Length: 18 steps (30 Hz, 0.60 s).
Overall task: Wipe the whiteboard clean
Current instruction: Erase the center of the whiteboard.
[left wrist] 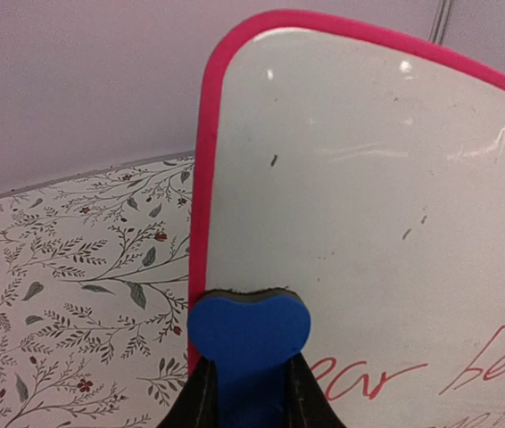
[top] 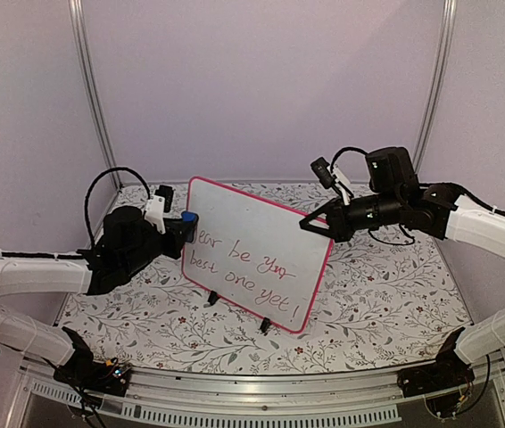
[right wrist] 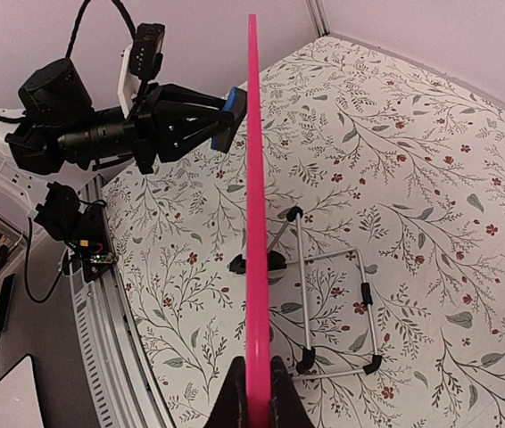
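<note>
The whiteboard [top: 257, 254] with a pink-red frame stands upright on the table on two black feet and bears red handwriting across its lower half. My left gripper [top: 181, 227] is shut on a blue eraser [left wrist: 248, 334], whose dark felt face presses on the board's left edge at the left end of the first red word. My right gripper [top: 317, 223] is shut on the board's upper right edge; in the right wrist view the pink frame [right wrist: 256, 223] runs edge-on between my fingers [right wrist: 231, 401]. The board's top part [left wrist: 368, 178] is free of writing.
A wire stand [right wrist: 328, 303] with black-tipped feet props the board from behind. The floral tablecloth [top: 368, 294] covers the table. Metal posts rise at the back corners, and an aluminium rail runs along the near edge.
</note>
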Available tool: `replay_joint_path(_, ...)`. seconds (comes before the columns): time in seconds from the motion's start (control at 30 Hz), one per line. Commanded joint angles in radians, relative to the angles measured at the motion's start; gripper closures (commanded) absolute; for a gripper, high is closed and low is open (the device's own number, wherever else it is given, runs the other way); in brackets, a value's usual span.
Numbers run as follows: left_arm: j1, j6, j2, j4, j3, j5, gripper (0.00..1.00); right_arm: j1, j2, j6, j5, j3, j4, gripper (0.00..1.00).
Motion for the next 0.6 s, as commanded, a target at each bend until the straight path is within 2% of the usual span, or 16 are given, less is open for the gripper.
replay_joint_path(0.0, 0.029, -0.038, 0.009, 0.044, -0.035, 0.052, 0.84, 0.003, -0.015, -0.019, -0.030, -0.014, -0.042, 1.00)
replay_joint_path(0.57, 0.031, -0.104, 0.065, 0.072, -0.080, 0.053, 0.85, 0.003, -0.021, -0.015, -0.031, -0.020, -0.038, 1.00)
